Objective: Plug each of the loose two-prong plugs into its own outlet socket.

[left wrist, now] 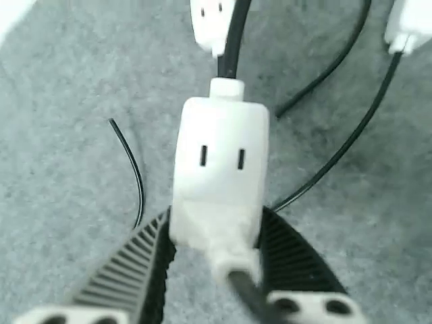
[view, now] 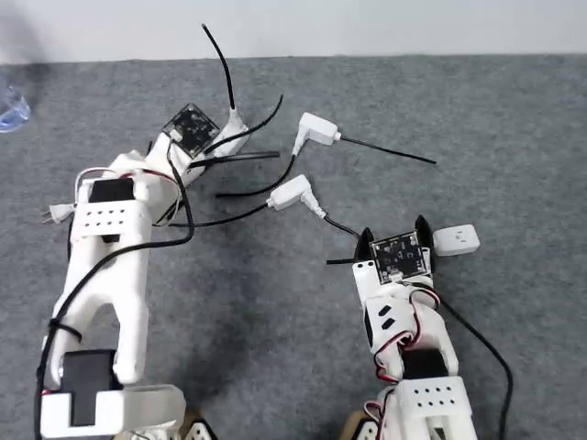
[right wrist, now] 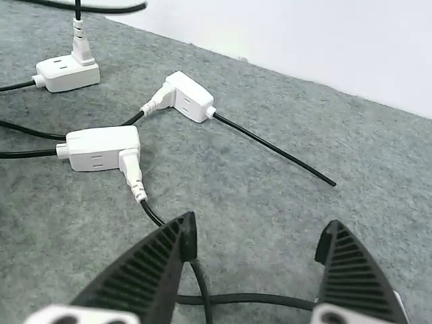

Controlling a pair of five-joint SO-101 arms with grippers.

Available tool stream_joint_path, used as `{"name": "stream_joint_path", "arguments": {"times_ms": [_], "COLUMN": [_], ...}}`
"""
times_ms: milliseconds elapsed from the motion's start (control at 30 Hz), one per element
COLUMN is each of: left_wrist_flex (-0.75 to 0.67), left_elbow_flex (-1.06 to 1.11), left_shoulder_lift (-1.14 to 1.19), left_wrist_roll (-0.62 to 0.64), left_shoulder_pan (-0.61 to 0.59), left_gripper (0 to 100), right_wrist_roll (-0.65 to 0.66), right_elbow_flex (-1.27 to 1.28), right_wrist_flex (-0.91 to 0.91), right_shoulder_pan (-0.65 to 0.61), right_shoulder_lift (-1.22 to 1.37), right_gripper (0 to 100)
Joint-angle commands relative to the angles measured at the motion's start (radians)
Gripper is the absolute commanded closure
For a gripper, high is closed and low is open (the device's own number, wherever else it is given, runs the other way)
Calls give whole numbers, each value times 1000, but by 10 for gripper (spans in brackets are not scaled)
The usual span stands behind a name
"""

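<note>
Gripping a white outlet socket (left wrist: 219, 155) by the end away from its cord in my left gripper (left wrist: 216, 216), I am leaving its two slots clear for a plug; my right gripper (right wrist: 262, 223) is hanging partly open above a black cord (right wrist: 250, 297).

A: We log even, diffuse light from overhead. The grey mat (view: 514, 137) is bright from edge to edge.

B: Agreed. We find soft shadows only: a faint darkening of the mat beside the left arm (view: 101, 275) and thin lines under the cables (view: 385, 149).

A: Any glare?

B: In the right wrist view we see the wall (right wrist: 304, 40) washed to plain white. In the left wrist view the white socket (left wrist: 219, 155) is very bright, though its two slots still show dark.
</note>
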Motion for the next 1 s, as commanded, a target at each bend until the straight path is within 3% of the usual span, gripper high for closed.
{"name": "stream_joint_path", "arguments": {"times_ms": [0, 200, 300, 433, 633, 800, 967], "left_wrist_flex": [-38, -61, -51, -37, -189, -333, -436], "left_elbow_flex": [-51, -71, -67, -70, -65, -71, -125], "left_shoulder_lift": [-6, -68, -97, -149, -58, 120, 296], "left_wrist_roll": [61, 77, 8, -106, -213, -215, -215], "left_shoulder_pan": [-34, -110, -172, -356, -631, -667, -591], "left_gripper": [724, 720, 720, 720, 720, 720, 720], "right_wrist_roll": [32, 41, 41, 41, 48, 72, 74], "right_elbow_flex": [-43, -32, -32, -32, -31, -26, -26], "right_wrist_flex": [-44, -56, -56, -51, -47, -45, -45], "right_shoulder_pan": [-7, -8, -8, -8, -45, -68, -70], "right_shoulder_lift": [7, 7, 7, 7, 7, 7, 7], "right_gripper": [725, 725, 725, 725, 725, 725, 725]}}
